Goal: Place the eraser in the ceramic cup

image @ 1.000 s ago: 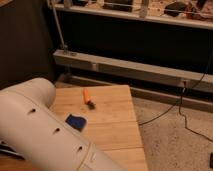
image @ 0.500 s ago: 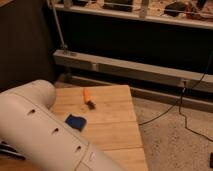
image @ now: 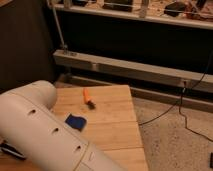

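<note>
The background is a dark wall with a long grey metal beam low along it, a cluttered shelf above, and a dark panel at the left. In front stands a wooden bench of pale planks. Its far edge lies near the beam, and its right edge runs down toward the lower border, where the speckled floor begins. A black cable comes down from the beam and lies over the floor, close to the right edge of the bench but not on it. The thick white arm of the robot fills the lower left and covers much of the near and left part of the bench. The gripper is out of this view, so I cannot tell if it is apart or together. A small orange thing with a dark end lies near the far edge, well apart from the arm. A blue pad lies nearer, just beside the arm. To the right of both, the wood is bare up to the right edge. At the lower left border, under the arm, a dark flat piece with a pale stripe shows; it looks like the eraser, but most of it is hidden.
</note>
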{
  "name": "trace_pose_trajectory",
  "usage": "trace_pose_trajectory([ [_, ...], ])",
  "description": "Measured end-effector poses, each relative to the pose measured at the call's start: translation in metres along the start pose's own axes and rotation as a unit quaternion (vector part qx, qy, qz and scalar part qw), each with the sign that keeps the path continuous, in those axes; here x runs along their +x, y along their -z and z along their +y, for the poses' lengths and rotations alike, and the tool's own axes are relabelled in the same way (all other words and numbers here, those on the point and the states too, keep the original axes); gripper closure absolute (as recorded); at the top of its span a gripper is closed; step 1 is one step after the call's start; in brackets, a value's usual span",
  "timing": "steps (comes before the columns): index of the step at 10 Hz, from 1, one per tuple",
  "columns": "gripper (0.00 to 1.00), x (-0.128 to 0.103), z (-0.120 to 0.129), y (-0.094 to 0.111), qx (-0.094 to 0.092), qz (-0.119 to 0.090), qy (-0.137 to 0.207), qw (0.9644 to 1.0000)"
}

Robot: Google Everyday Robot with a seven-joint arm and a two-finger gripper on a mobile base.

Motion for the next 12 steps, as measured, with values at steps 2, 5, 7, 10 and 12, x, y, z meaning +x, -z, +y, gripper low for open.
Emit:
trace_pose_trajectory([
  [2, 0.66, 0.000, -0.002, -0.001, 0.000, 0.002, -0.003, 1.0000],
  [5, 0.66, -0.001, -0.007, 0.001, 0.000, 0.002, -0.007, 1.0000],
  [7, 0.66, -0.003, -0.011, 0.018, -0.009, -0.008, -0.016, 0.9998],
  [10, 0.66, -0.003, -0.029, 0.071, -0.038, -0.055, -0.043, 0.9968],
  [12, 0.66, 0.006, -0.048, 0.112, -0.057, -0.094, -0.065, 0.9918],
])
